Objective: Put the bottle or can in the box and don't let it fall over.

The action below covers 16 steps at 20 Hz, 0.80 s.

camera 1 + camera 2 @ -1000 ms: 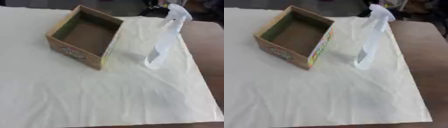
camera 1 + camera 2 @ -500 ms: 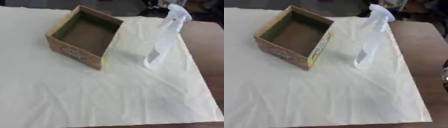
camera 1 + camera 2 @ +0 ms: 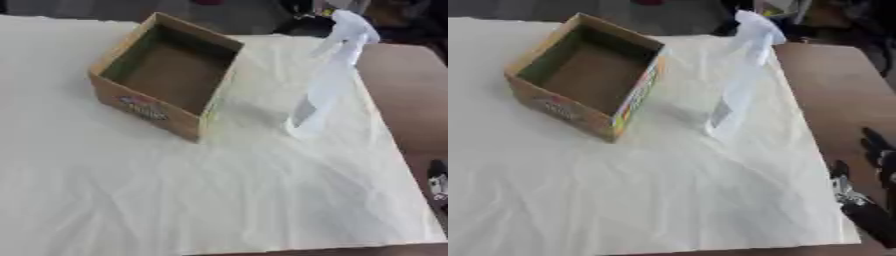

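Open cardboard box on cream cloth, clear spray bottle upright beside it — apart

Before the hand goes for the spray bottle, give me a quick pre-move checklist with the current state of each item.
1. Spray bottle standing upright on the cloth: ok.
2. Cardboard box open side up, nothing visible inside: ok.
3. Bottle and box apart, a gap of cloth between them: ok.
4. Right hand in view, at the lower right over the bare table, apart from the bottle: ok.
5. Right hand's fingers open for a grasp: ok.
6. Left hand in view: not ok, it shows in neither eye view.
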### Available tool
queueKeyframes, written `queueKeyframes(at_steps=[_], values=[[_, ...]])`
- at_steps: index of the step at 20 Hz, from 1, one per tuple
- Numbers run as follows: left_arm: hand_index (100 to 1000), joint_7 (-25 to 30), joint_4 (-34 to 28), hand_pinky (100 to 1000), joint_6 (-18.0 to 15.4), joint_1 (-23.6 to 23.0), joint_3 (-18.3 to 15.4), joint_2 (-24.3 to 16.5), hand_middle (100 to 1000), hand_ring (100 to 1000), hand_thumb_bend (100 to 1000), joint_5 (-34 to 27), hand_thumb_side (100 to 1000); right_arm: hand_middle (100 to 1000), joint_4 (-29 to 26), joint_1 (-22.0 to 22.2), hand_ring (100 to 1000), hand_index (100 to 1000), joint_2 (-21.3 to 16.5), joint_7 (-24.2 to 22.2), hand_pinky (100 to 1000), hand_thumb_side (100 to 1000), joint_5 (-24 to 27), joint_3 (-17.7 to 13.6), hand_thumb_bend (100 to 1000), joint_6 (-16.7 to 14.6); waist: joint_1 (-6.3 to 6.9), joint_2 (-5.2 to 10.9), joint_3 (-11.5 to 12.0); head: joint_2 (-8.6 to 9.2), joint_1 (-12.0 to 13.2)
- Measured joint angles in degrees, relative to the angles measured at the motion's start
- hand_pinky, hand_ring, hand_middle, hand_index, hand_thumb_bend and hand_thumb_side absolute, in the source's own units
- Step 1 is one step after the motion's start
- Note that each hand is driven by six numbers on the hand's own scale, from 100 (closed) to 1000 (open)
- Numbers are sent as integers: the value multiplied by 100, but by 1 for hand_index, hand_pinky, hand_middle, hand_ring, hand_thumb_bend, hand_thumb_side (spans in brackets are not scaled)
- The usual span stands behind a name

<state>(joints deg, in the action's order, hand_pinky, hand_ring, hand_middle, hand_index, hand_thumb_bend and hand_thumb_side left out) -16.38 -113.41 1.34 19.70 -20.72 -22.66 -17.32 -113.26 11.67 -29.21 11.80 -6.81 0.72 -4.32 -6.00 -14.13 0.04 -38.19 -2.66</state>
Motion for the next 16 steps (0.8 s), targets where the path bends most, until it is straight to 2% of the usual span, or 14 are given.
queueKeyframes(at_steps=[6, 9, 16], values=[[743, 22, 0, 1000, 10, 1, 1, 0, 1000, 1000, 390, -7, 594, 1000, 0, -148, 1000, 1000, -28, -212, 1000, 504, -31, 280, 100, 272, -2, 0, 16, 58, -28], [743, 27, 0, 1000, 8, 1, 2, 0, 1000, 1000, 390, -8, 594, 1000, 0, -270, 1000, 1000, -28, -305, 1000, 501, 62, 368, 100, 363, -2, 0, 32, 86, -52], [743, 39, 0, 1000, 6, 1, 8, 0, 1000, 1000, 389, -10, 595, 1000, 0, -528, 1000, 1000, -89, -348, 1000, 485, 360, 358, 100, 356, -4, 0, 34, 93, -86]])
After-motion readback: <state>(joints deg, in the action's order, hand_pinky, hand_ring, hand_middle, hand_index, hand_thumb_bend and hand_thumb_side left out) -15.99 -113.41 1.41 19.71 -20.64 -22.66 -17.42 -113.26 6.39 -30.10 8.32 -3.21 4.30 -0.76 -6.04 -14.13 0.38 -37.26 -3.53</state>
